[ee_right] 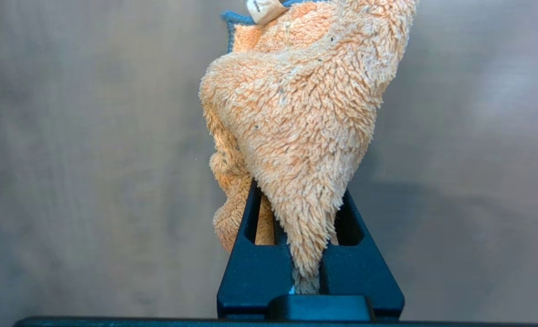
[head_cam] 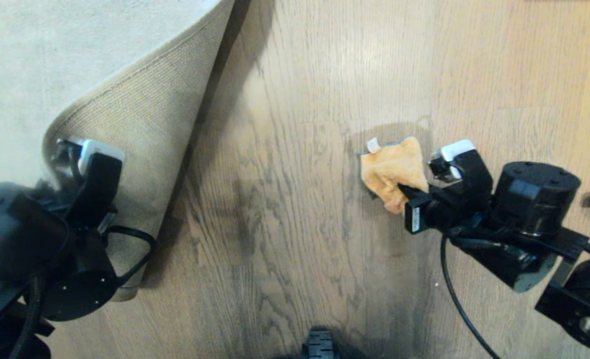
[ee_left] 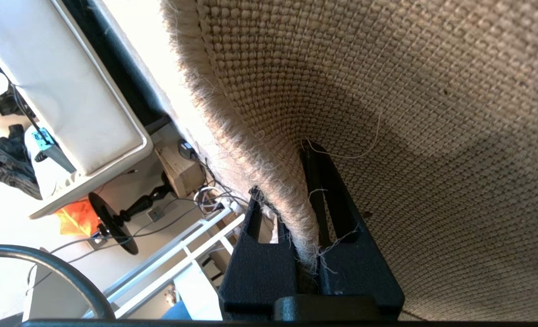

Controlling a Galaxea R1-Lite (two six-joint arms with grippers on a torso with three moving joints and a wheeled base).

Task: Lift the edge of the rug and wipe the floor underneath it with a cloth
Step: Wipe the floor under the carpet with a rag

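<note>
**Head view: rug folded back, cloth above the planks**

Head view showed the left gripper (head_cam: pixel 68 159) holding up the rug edge (head_cam: pixel 140 129), the right gripper (head_cam: pixel 408 192) holding the cloth (head_cam: pixel 392 172) above the floor (head_cam: pixel 285 209).

Left wrist view had the fingers (ee_left: pixel 255 236) pinching the rug edge (ee_left: pixel 273 181).

Right wrist view had the fingers (ee_right: pixel 251 254) clamping the cloth (ee_right: pixel 296 127).

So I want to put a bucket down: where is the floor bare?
Bare brown wood-plank floor lies between the folded-back pale grey rug edge and the orange-tan cloth, also beyond the cloth. Crowded around the right gripper and left gripper.
</note>
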